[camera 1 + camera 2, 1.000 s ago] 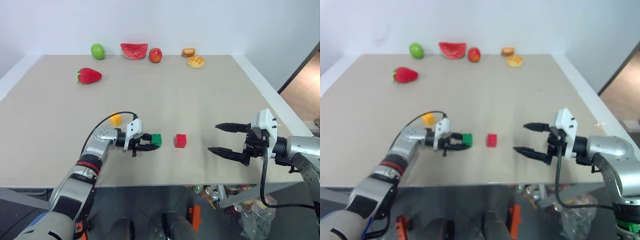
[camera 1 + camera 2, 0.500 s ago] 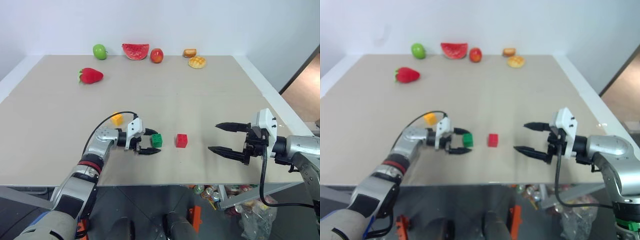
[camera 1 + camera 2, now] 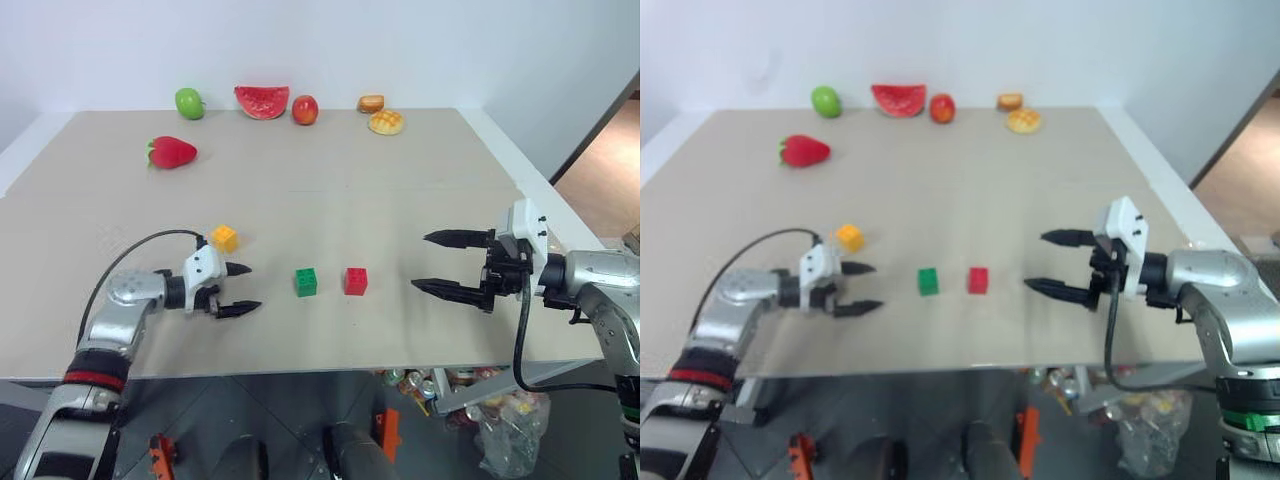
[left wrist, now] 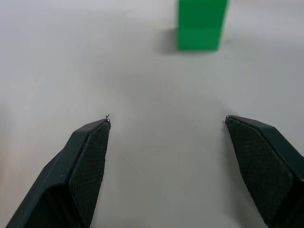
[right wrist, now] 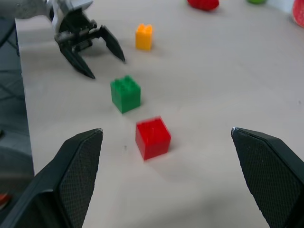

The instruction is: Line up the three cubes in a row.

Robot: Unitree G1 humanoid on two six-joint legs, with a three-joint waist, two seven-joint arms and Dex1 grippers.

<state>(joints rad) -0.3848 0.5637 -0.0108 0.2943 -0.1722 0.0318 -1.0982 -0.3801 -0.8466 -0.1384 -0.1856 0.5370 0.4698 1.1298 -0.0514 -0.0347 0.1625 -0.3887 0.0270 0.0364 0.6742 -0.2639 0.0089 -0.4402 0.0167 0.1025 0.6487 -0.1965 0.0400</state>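
Note:
The green cube and the red cube sit side by side on the table, a small gap between them. Farther left and a bit further back lies the yellow cube. My left gripper is open and empty, left of the green cube and clear of it, just in front of the yellow one. In the left wrist view the green cube lies ahead of the spread fingers. To the right of the red cube, my right gripper hangs wide open with nothing in it.
Along the table's far edge lie a toy strawberry, a green apple, a watermelon slice, a red fruit and two bread pieces. The table's front edge runs just below both grippers.
My left gripper opened, let go of the green cube and drew back to the left. The green cube stays left of the red one. The right arm barely moved.

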